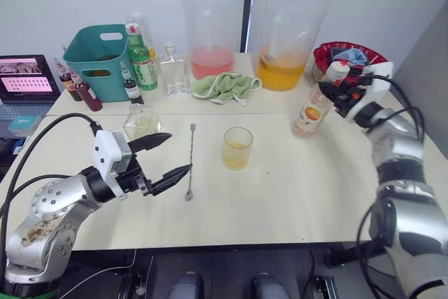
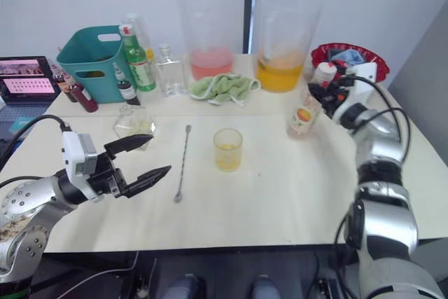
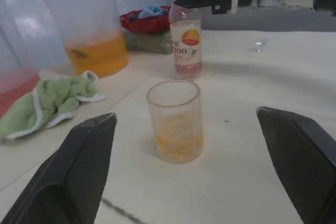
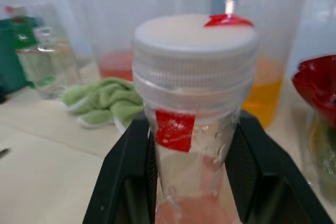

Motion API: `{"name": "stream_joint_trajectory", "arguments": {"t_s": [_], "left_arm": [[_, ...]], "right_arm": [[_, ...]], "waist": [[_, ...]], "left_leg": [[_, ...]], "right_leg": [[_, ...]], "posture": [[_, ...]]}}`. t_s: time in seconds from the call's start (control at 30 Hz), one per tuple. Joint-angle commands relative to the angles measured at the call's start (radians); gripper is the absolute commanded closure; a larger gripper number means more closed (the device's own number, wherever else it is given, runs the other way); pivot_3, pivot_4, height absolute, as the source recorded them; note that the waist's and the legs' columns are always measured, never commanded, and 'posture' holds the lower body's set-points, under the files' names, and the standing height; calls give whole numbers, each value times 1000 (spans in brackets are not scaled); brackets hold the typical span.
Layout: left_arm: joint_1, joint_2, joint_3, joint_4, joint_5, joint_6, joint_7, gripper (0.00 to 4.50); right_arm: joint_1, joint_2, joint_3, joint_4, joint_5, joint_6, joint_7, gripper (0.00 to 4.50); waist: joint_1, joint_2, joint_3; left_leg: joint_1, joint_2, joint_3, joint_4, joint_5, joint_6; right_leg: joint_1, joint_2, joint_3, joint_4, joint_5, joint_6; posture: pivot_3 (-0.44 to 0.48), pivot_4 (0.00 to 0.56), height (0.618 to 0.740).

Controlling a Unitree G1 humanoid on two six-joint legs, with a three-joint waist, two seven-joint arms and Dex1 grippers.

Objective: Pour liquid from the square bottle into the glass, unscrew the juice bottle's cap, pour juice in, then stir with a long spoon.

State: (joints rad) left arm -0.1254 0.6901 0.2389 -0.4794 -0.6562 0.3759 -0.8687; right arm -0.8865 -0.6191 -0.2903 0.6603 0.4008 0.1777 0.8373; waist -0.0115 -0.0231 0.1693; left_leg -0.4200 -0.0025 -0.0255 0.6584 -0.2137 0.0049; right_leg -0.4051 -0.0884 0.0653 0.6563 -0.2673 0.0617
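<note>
The glass (image 1: 237, 148) stands mid-table with a little yellow liquid in its bottom. The long spoon (image 1: 190, 162) lies flat just left of it. My left gripper (image 1: 180, 152) hovers open left of the spoon with nothing between its fingers, pointing at the glass (image 3: 175, 121). Behind it sits the square bottle (image 1: 142, 122). At the right, the juice bottle (image 1: 313, 111) stands upright with its white cap (image 4: 194, 40) on. My right gripper (image 4: 191, 145) is shut on the bottle's neck just under the cap.
Two huge beakers stand at the back, one with pink liquid (image 1: 212, 33), one with orange (image 1: 283, 40). A green cloth (image 1: 225, 87) lies before them. A teal bin (image 1: 105, 61), green bottle (image 1: 142, 57) and clear bottle (image 1: 171, 71) stand back left; a red bowl (image 1: 350, 57) back right.
</note>
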Motion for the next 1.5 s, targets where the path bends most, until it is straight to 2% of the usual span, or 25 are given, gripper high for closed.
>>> {"name": "stream_joint_trajectory", "arguments": {"t_s": [0.03,0.37,0.57,0.67,0.8,0.97,1.2,1.23,1.43,1.5], "left_arm": [[-84,-2,-53,41,1,-17,-47,0],[-236,-35,-158,202,44,-87,-184,0],[-265,-41,-184,244,62,-113,-240,0],[-259,-34,-182,248,75,-119,-252,0],[-213,-8,-147,232,25,-82,-291,0],[-120,42,-122,168,1,-75,-327,0],[-80,61,-86,144,7,-93,-330,0],[-75,63,-83,141,8,-93,-330,0],[-65,69,-65,112,1,-80,-315,0],[-70,71,-59,102,-5,-73,-309,0]], "right_arm": [[104,-37,-22,-379,147,210,35,3271],[380,-55,-78,-940,430,544,-42,3272],[514,-8,-15,-1126,462,544,-86,3278],[546,17,33,-1169,437,512,-99,3278],[587,75,148,-1209,405,481,-93,3280],[607,89,248,-1167,288,381,-57,3283],[588,87,285,-1113,259,327,19,3283],[583,81,285,-1109,267,332,34,2217],[499,-24,217,-1029,327,331,211,163],[463,-71,217,-987,325,311,303,37]], "waist": [[-2,0,0],[-4,0,0],[-2,0,0],[-3,0,0],[-4,0,0],[-8,0,0],[-5,-1,-1],[-5,-1,-1],[-1,-1,-1],[0,-1,-1]], "left_leg": [[0,0,-1,0,0,0],[-1,0,-1,1,0,1],[-1,0,-1,2,0,1],[-1,0,-1,2,0,1],[-1,1,-2,2,0,1],[-1,1,-5,2,-1,1],[5,2,-4,2,0,1],[5,2,-4,2,0,1],[4,2,-4,2,0,1],[4,2,-4,2,0,1]], "right_leg": [[0,0,0,1,0,0],[-1,2,0,-1,0,0],[0,1,0,-5,0,0],[1,2,0,-7,0,0],[0,3,0,-7,0,0],[0,3,0,-7,0,0],[5,4,0,-8,0,0],[5,4,0,-8,0,0],[4,3,1,-7,0,0],[4,3,1,-8,0,0]], "posture": [[0,150,740],[0,150,740],[0,150,740],[0,150,740],[0,150,740],[0,150,740],[0,150,740],[0,150,740],[0,150,740],[0,150,740]]}}
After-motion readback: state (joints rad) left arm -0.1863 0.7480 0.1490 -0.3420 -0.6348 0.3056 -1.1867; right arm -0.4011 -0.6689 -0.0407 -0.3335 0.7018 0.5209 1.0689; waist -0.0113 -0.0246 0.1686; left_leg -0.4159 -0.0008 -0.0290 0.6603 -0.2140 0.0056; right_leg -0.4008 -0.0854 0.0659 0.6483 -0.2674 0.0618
